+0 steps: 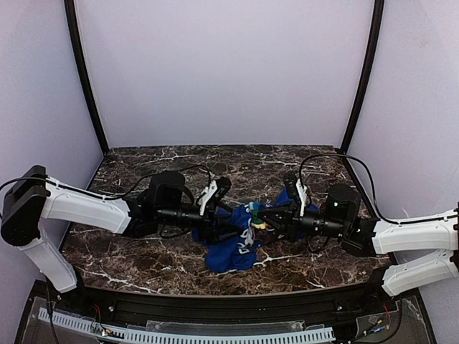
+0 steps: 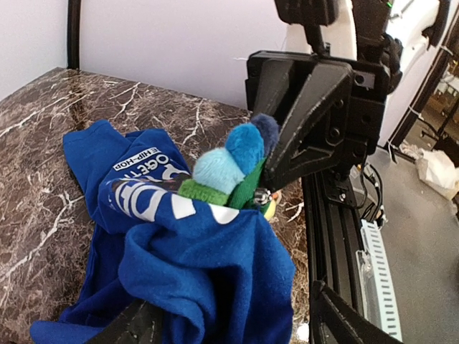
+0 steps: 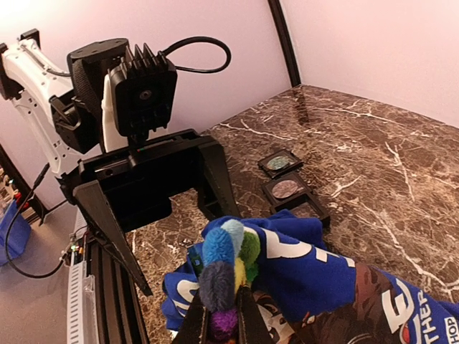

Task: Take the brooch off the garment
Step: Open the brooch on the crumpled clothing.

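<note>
Where the two arms meet over the middle of the table point(image 1: 143, 258), the brooch point(image 3: 226, 261), a tuft of blue, green, yellow and purple pompoms, sits at the 1 o'clock edge of the garment point(image 2: 208, 265) in the top view, with cloth bunched under it. Right gripper point(image 3: 224, 315): closed on the brooch's underside, fingers pinched together from 6 o'clock in its own camera. Left gripper point(image 3: 188, 252): jaws spread wide, facing the brooch, gripping nothing; blue folds lie between its fingers but are not clamped. Cannot tell whether the pin is free of the cloth, as fabric is heaped tight against its base. Risk, as I judge it: with nothing pinning the garment down, a pull by the right arm would likely drag the whole shirt along rather than part pin from cloth. A hard tug could also snag the weave, or the soft tuft could slip out of the pinch. Views: the left wrist camera shows the right fingers converging on a small shiny bit below the pompoms, hidden elsewhere. Only the right wrist camera shows two small dark trays point(image 3: 287, 190) at 1 o'clock beyond the brooch, and how wide the left jaws gape. The top view gives the arms' layout; the brooch is a speck there.
</note>
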`<state>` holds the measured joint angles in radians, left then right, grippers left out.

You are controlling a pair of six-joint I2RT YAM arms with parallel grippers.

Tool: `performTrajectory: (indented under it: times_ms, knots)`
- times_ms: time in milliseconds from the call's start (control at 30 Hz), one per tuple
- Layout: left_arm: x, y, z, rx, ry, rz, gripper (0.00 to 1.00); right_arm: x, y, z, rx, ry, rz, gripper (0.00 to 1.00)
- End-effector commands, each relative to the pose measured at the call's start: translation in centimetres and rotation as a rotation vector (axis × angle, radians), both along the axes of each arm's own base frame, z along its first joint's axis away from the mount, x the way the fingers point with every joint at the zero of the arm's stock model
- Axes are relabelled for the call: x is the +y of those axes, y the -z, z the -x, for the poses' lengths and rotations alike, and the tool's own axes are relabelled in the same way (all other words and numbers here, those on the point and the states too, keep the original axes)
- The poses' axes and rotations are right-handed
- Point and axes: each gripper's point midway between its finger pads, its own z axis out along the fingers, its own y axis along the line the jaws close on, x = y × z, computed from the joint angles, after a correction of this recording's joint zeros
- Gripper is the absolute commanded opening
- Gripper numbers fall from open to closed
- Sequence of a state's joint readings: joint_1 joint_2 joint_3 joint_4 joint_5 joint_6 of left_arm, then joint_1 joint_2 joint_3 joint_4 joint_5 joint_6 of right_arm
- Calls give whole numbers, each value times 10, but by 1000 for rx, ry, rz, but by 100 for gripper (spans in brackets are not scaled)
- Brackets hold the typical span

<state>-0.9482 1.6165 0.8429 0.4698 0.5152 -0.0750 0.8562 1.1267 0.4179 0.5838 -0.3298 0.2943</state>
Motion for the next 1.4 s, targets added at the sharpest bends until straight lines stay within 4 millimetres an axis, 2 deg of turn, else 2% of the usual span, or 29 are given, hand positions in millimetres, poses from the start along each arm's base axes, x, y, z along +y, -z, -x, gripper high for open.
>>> performTrajectory:
  times_ms: [0, 100, 167, 333, 467, 600, 733, 800, 1033, 1233, 1367]
  knots:
    - [-5, -6, 15, -44, 52, -20, 78, 6, -16, 22, -24, -143, -60, 0]
    - [-7, -9, 18, -51, 73, -13, 80, 8, -17, 29, -22, -196, -67, 0]
    - [-8, -12, 21, -54, 88, -2, 77, 9, -17, 32, -18, -224, -72, 0]
    - [-8, -20, 35, -46, 166, 38, 59, 12, -17, 40, -12, -288, -79, 0]
    - [-7, -25, 41, -45, 194, 52, 48, 14, -16, 44, -5, -322, -80, 0]
    - [-4, -32, 47, -48, 220, 78, 34, 16, -13, 42, 1, -321, -69, 0]
    - [-4, -35, 52, -45, 243, 94, 27, 18, -7, 39, 15, -316, -55, 0]
    - [-4, -36, 53, -42, 251, 99, 21, 20, -5, 36, 21, -309, -47, 0]
    - [-4, -37, 57, -35, 275, 110, 2, 21, 2, 16, 36, -212, -18, 0]
    - [-4, -36, 52, -19, 228, 121, 1, 18, 14, -7, 51, -82, 24, 0]
    - [-4, -27, 31, -3, 101, 83, 1, 17, 18, -9, 33, -47, 49, 14]
